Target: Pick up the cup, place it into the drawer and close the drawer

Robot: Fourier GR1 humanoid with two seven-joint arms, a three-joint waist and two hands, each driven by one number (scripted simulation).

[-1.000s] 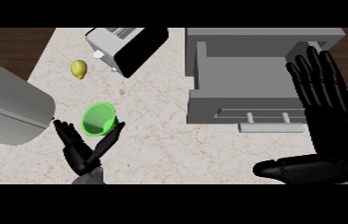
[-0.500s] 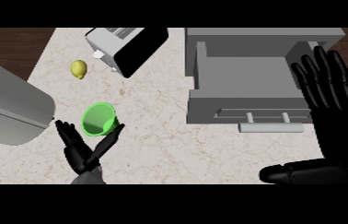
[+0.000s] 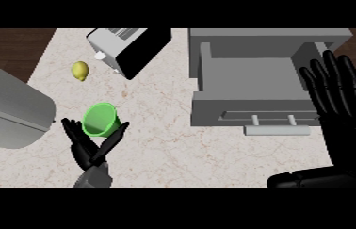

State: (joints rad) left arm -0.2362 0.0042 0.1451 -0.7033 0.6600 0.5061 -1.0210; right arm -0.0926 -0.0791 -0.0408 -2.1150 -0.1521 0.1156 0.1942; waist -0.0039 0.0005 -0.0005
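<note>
At the far left, well apart from the drawer (image 3: 243, 103), a large grey object (image 3: 21, 111) is seen, cut off by the view's edge; what it is cannot be told. A yellow lemon (image 3: 80, 70) lies on the pale marbled surface (image 3: 163, 134), left of the drawer and about level with its inside. Lower down, left of the drawer's front wall, the green cup (image 3: 99, 120) is found on the surface, tilted so that its open mouth is shown to the view. The left robot hand (image 3: 93, 147) is placed just below the cup, with fingers and thumb spread straight in a V. The cup's lower edge is set into this V and appears to be touched by the fingers (image 3: 73, 131), but nothing is curled round it, so the hand is released rather than grasping. A silver and black toaster (image 3: 128, 46) stands slantwise, just beside the drawer's upper left corner. The drawer itself is pulled out and open, its grey inside is laid bare, and a pale handle (image 3: 278, 129) is fixed along its front wall. The right robot hand (image 3: 332, 89) is held over the drawer's right wall, released, fingers straight and pointing up, with nothing held.
</note>
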